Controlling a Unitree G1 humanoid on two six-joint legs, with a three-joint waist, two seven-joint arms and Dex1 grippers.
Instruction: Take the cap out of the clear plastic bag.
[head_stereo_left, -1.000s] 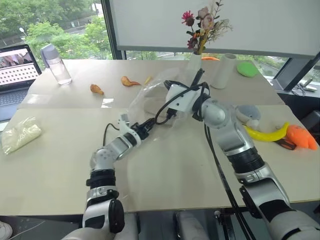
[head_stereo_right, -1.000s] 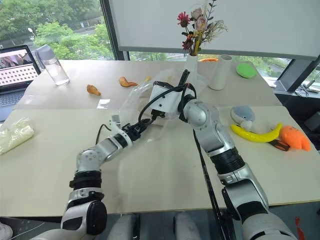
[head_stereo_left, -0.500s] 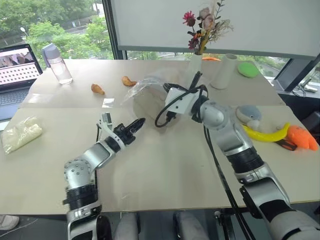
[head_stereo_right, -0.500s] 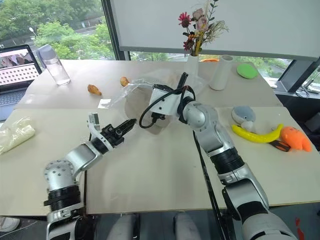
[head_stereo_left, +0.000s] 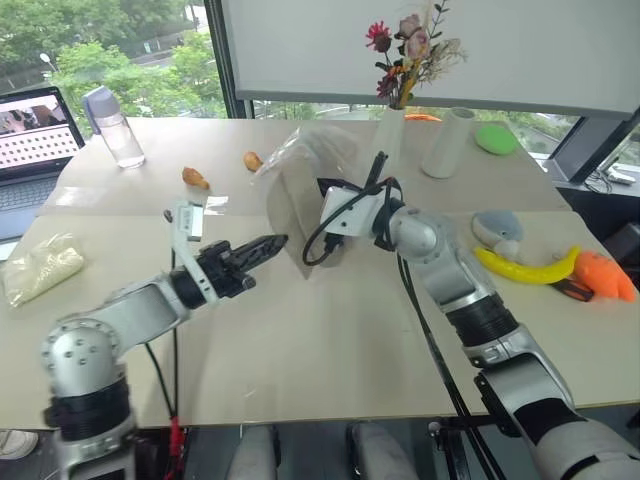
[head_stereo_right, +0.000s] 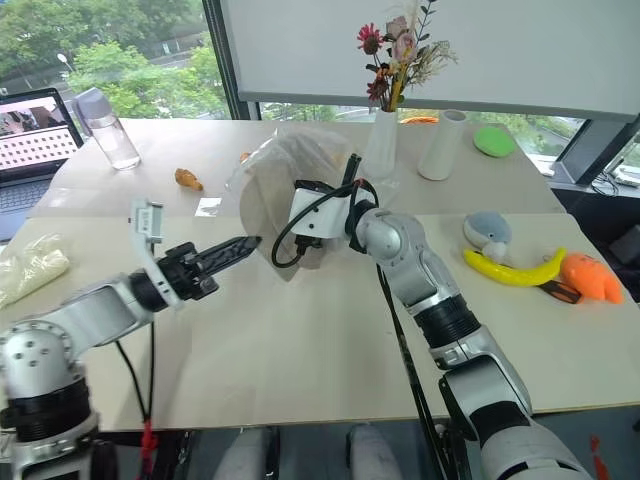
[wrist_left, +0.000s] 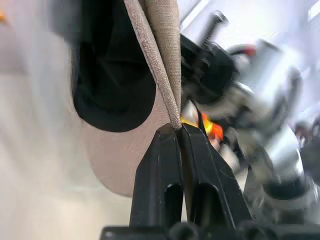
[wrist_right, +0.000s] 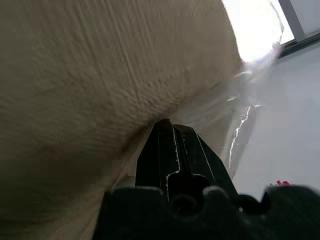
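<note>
While my left pincer (wrist_left: 181, 131) was clamped shut on the cap (wrist_left: 150, 60) edge and my right pincer (wrist_right: 172, 131) pinched the bag (head_stereo_right: 290, 150), both hung above the counter (head_stereo_left: 330, 340). I judged a slow level pull best, bag held firm. Beyond stood a vase (head_stereo_left: 390, 125) and windows.
</note>
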